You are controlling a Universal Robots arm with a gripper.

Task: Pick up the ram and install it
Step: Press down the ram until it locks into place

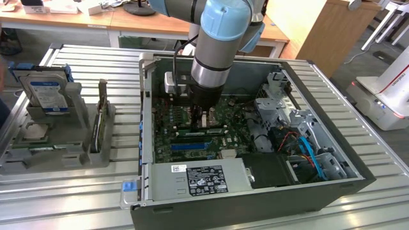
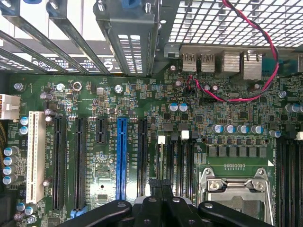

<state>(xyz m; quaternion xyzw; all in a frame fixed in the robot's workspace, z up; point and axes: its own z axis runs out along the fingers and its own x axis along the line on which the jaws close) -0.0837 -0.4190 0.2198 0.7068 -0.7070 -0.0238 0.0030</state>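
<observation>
Green ram (image 1: 100,120) well apart from hand (image 1: 200,120)

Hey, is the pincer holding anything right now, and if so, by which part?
Cannot be told. The pincer is shut, low over the motherboard by its memory slots. Its tips look pressed together, yet something thin could sit hidden between them.

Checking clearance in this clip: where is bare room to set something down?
Bare slatted table in front of the grey holder, and at the exterior view's right of the case. Crowded: inside the case, where the gripper sits shut over the motherboard.
</observation>
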